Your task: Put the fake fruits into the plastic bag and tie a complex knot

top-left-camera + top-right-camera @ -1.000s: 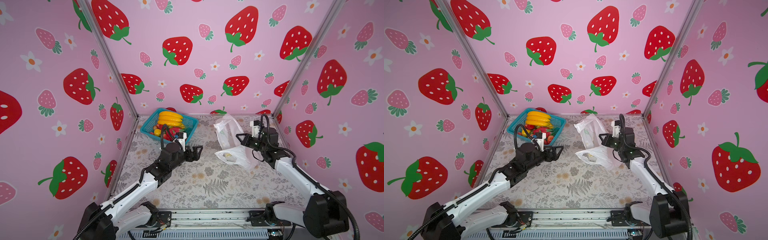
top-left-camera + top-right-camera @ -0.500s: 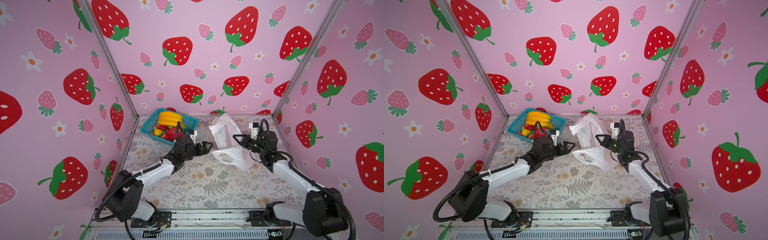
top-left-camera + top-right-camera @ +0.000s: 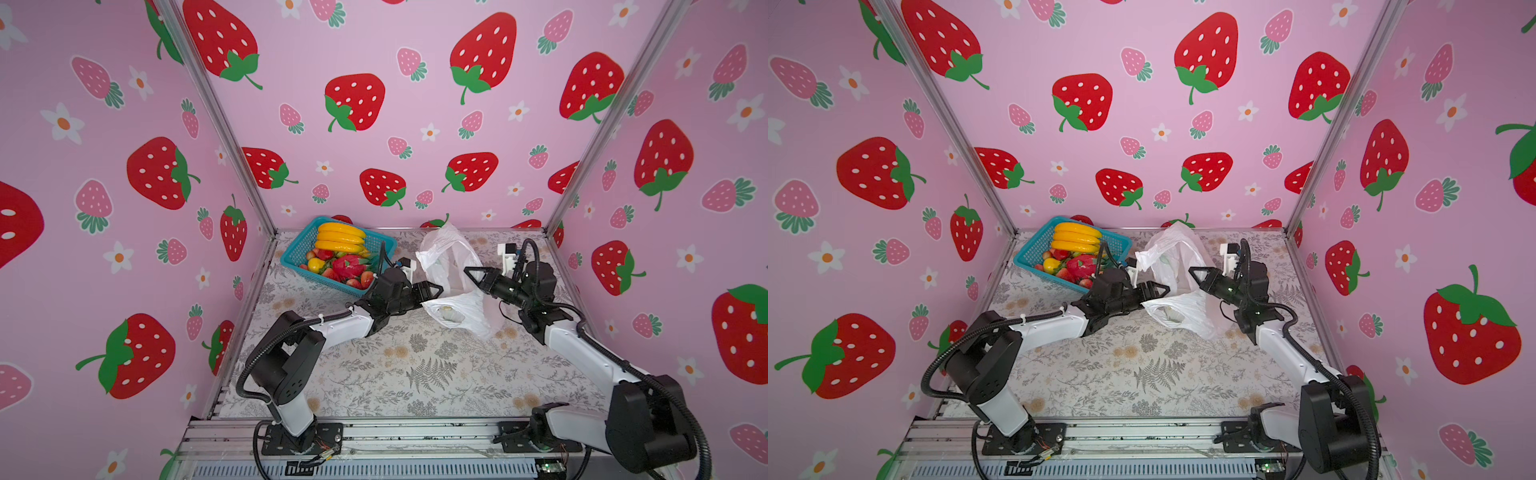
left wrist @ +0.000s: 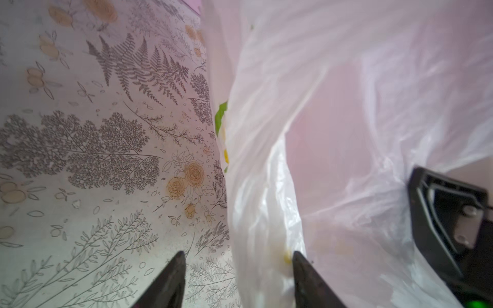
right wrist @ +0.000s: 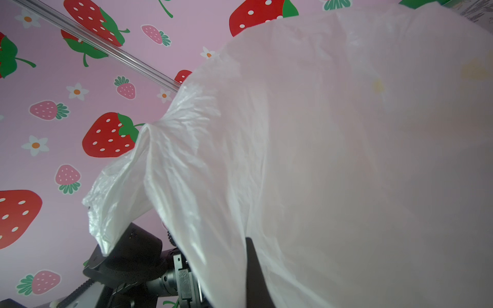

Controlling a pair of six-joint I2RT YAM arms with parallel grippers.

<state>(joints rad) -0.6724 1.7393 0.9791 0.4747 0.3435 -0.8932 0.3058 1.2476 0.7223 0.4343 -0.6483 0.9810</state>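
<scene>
- I count one plastic bag [image 3: 451, 266], standing crumpled on the table [image 3: 415, 374] between my two arms, and one teal basket [image 3: 299, 253] behind the left arm.
- Some of the fake produce is already in the bag, the rest sits in that basket: one banana bunch [image 3: 1076, 239]; the smaller pieces I can't count.
- My right gripper [image 3: 471, 272] is clenched on the bag's film.
- Only the left wrist view shows my left gripper [image 4: 237, 269] part-open, bag edge between the fingers [image 4: 301, 269]; gripped or not, I can't tell.
</scene>
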